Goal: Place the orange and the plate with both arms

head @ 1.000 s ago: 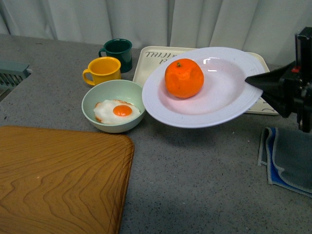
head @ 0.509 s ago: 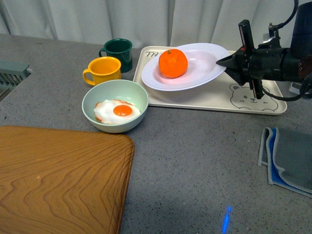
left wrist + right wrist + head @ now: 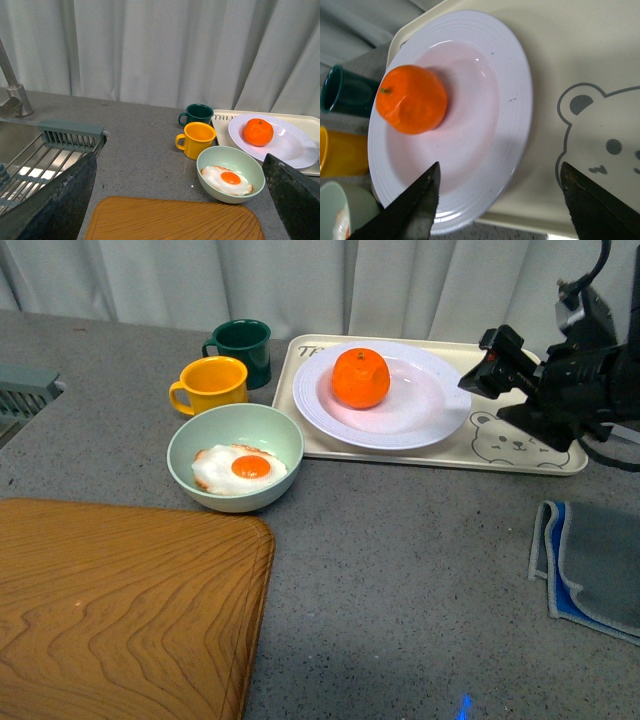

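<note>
- White plate (image 3: 400,410) now lies flat on the cream bear tray (image 3: 520,455). One second ago it hung tilted in the air just right of the pale green bowl (image 3: 235,502); half a second ago it was low over the tray, rim clamped by the right gripper (image 3: 500,167).
- Right jaws are now apart and empty. In the right wrist view the plate rim lies between them in frame, but nothing grips it. In the front view the gripper sits off the plate's right edge, over the printed bear.
- Orange (image 3: 361,378) rode the plate all the way and stayed in it. It now rests upright in the far-left part of the well, stem dot up.
- Left gripper (image 3: 178,157): jaws wide apart and empty, well back from everything, looking across the surface at the bowl, the yellow mug (image 3: 213,383) and the plate. The arm is not in the front view.
- Bowl with fried egg (image 3: 240,468), both mugs and the wooden board (image 3: 120,600) are unmoved across all three front frames.
- Judgement: placement looks done, with the orange on the plate and the plate on the tray. What's left is pulling the right arm clear without clipping the rim.
</note>
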